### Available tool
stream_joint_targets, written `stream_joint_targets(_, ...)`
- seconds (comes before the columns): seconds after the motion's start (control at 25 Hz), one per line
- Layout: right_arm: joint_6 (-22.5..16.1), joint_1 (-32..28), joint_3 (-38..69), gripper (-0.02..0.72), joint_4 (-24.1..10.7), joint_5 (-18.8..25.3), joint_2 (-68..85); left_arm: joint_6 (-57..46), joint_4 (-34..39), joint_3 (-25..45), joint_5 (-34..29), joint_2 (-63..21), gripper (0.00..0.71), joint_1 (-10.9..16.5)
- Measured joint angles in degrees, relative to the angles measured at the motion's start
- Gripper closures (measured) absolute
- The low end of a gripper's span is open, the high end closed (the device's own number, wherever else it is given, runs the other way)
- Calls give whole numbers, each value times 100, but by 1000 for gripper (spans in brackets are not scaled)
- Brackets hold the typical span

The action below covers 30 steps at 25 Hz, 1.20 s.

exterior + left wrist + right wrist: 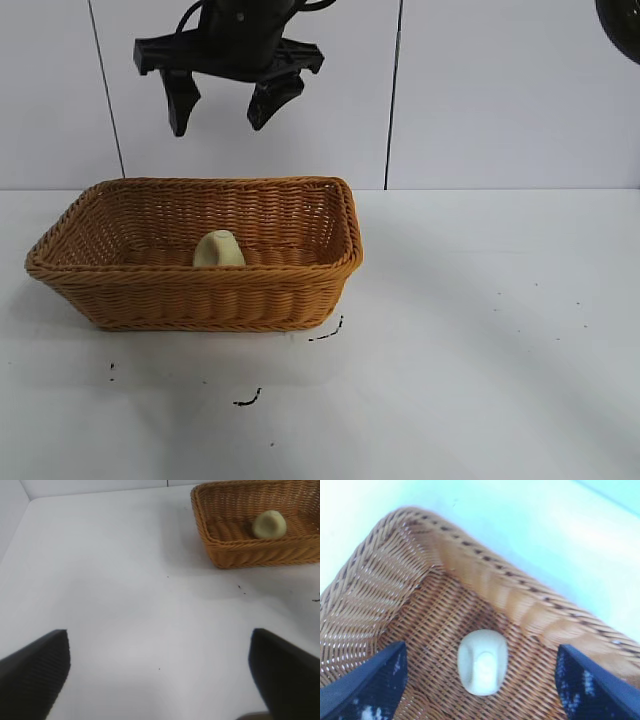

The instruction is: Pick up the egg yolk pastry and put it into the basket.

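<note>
The egg yolk pastry (pixel 218 250), a small pale cream dome, lies on the floor of the orange-brown wicker basket (pixel 200 300) at the table's left. My right gripper (pixel 220 122) hangs open and empty high above the basket. In the right wrist view the pastry (pixel 482 669) sits on the basket's weave (pixel 485 585) between the spread fingers of this gripper (pixel 480 652), well below them. My left gripper (pixel 159 635) is open and empty over bare table, far from the basket (pixel 240 550) and the pastry (pixel 269 524).
The white table (pixel 480 330) carries a few small black marks (pixel 325 333) near the basket's front corner. A white panelled wall stands behind. A dark part of the other arm (pixel 622 25) shows at the exterior view's top right corner.
</note>
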<state>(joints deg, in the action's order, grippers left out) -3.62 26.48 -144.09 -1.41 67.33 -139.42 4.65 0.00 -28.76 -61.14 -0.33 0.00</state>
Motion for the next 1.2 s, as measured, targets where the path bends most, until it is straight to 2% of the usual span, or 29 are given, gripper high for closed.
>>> stream_joint_targets(0.36,50,-1677,0,120,-56,212,0,0,0,0,0,0,14,0)
stream_joint_targets(0.52,87,-2176,0,120,141,217,0,0,0,0,0,0,14,0)
stream_joint_targets(0.64,157,-2350,0,120,312,227,0,0,0,0,0,0,14,0)
stream_joint_targets(0.88,202,-2440,125,121,373,227,164,0,0,0,0,0,14,0)
stream_joint_targets(1.0,224,-2487,635,121,328,222,590,0,0,0,0,0,14,0)
stream_joint_targets(1.2,242,-2532,2109,121,277,227,1741,0,0,0,0,0,14,0)
